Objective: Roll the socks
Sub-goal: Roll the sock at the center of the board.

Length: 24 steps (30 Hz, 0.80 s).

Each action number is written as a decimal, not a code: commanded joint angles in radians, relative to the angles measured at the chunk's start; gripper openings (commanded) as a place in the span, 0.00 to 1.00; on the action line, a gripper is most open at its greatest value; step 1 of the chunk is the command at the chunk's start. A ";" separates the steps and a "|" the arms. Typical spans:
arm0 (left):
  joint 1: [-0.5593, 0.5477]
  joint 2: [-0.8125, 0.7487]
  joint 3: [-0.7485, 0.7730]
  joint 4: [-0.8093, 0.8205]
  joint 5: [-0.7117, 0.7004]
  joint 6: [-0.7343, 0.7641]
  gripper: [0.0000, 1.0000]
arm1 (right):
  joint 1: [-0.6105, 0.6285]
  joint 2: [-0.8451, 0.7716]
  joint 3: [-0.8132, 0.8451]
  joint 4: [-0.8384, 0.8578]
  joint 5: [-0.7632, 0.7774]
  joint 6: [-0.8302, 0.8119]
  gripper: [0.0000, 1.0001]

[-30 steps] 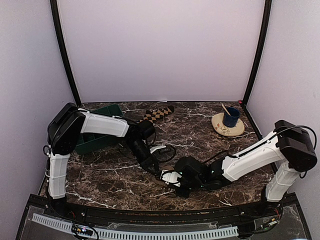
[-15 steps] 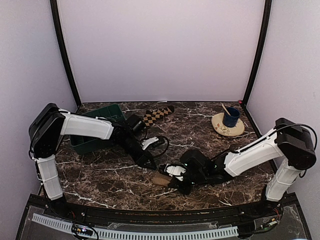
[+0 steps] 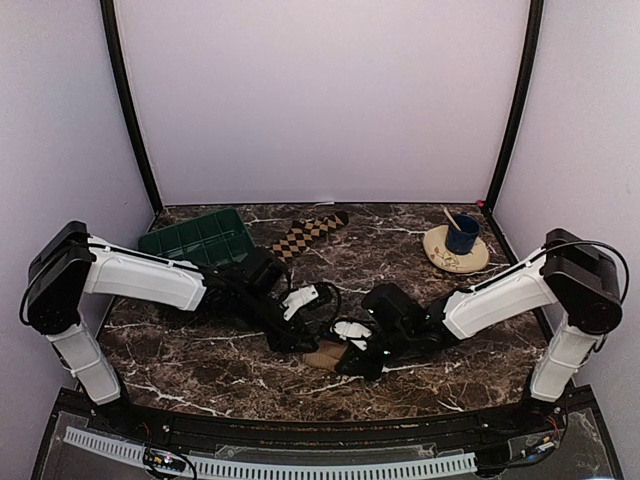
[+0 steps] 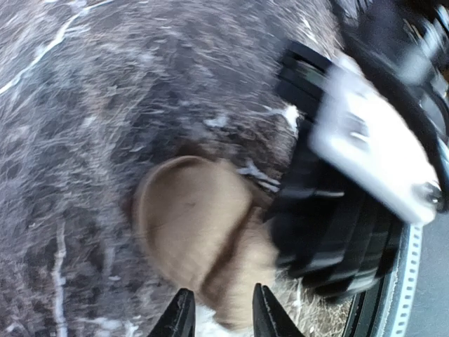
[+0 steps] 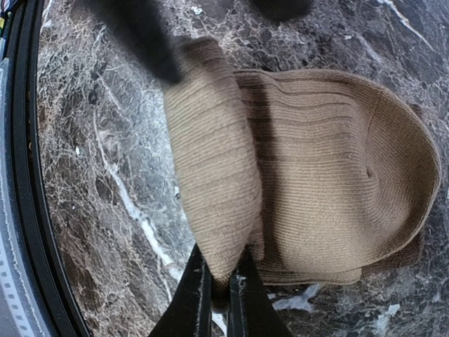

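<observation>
Right wrist: right gripper (image 5: 219, 281) pinched tight on a fold of tan sock (image 5: 316, 182). Left gripper (image 4: 223, 316) narrowly parted at the sock's edge. Sock lies nearer and right of green tray (image 3: 195, 238); checkered sock (image 3: 305, 232) just right of tray.

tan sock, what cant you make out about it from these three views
Top external: the tan sock is mostly covered by the left gripper and right gripper; how far it is rolled is hidden.
Left wrist: motion blur smears it, the bottom edge cuts its near end; whether the left fingers grip it is unclear.
Right wrist: the pinched fold hides the layers beneath; the top edge cuts off the left gripper's blurred fingers.
</observation>
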 commanded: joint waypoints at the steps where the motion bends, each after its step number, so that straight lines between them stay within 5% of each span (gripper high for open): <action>1: -0.064 -0.077 -0.064 0.105 -0.110 0.049 0.32 | -0.034 0.036 0.018 -0.117 -0.053 0.011 0.00; 24: -0.179 -0.051 -0.100 0.118 -0.283 0.255 0.36 | -0.100 0.106 0.087 -0.205 -0.255 -0.010 0.00</action>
